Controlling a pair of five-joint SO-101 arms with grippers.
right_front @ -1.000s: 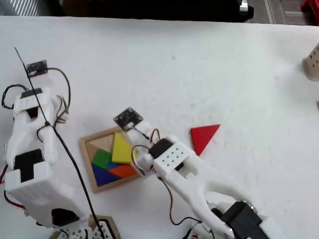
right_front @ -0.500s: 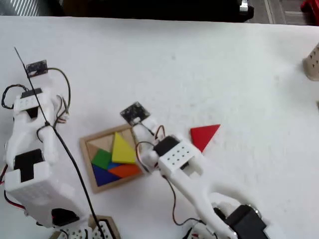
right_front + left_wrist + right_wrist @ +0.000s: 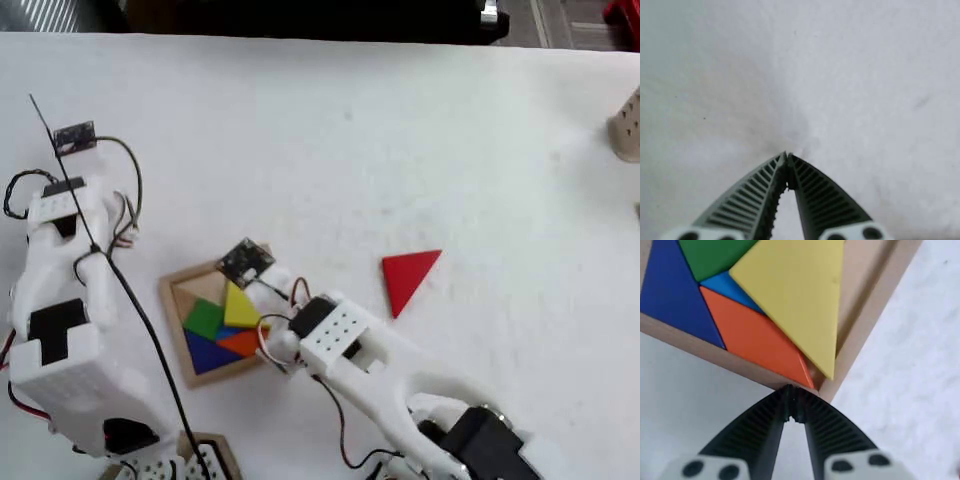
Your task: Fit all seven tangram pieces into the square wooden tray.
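The square wooden tray (image 3: 174, 305) lies front left; its rim (image 3: 875, 315) is close up in the right wrist view. Inside are a yellow triangle (image 3: 795, 290), an orange piece (image 3: 760, 340), a dark blue triangle (image 3: 670, 300), a green piece (image 3: 715, 255) and a light blue piece (image 3: 732, 287). Bare wood shows between the yellow triangle (image 3: 240, 306) and the rim. A red triangle (image 3: 408, 275) lies on the table right of the tray. My right gripper (image 3: 791, 392) is shut, tips at the tray's outer corner beside the orange tip. My left gripper (image 3: 787, 159) is shut over bare white table.
The left arm (image 3: 60, 290) stands at the table's left edge, its cable running past the tray. A second wooden frame (image 3: 215, 452) peeks in at the front edge. A pale wooden block (image 3: 626, 125) stands at the far right.
The right arm swung left and back toward the front, bringing its gripper to the tray's corner. The yellow triangle stayed where it was in the tray. The left arm stayed still.
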